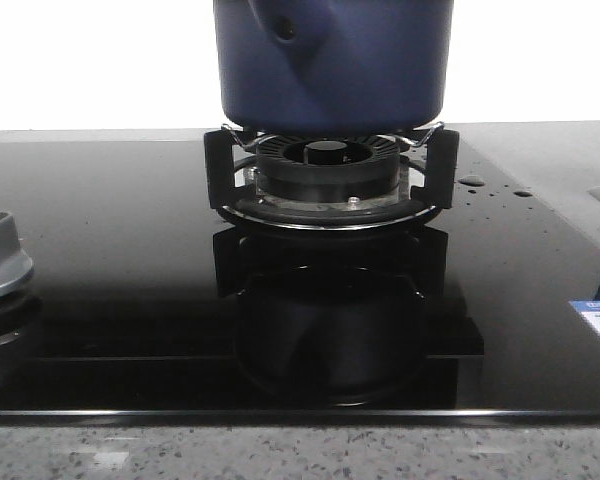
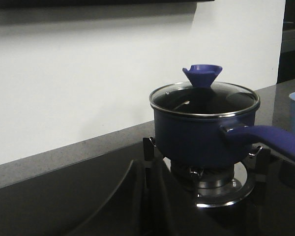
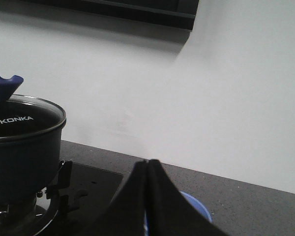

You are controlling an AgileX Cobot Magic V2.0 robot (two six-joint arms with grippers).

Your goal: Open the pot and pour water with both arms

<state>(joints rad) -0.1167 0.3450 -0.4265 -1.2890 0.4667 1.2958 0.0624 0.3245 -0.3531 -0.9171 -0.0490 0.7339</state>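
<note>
On a glossy black glass cooktop before a white wall, the pot sits on the burner grate, glass lid on.

It looks heavy, rigid and smooth, so I would take the lid's blue knob at 12 o'clock and the long handle at 3 o'clock.

The left gripper and right gripper have their jaws pressed together, holding nothing, both apart from the pot.

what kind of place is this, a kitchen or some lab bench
Most likely a kitchen counter: a dark navy-blue pot with a glass lid sits on a gas burner ring set into a glossy black glass hob, with a speckled stone worktop at its edge.
</note>
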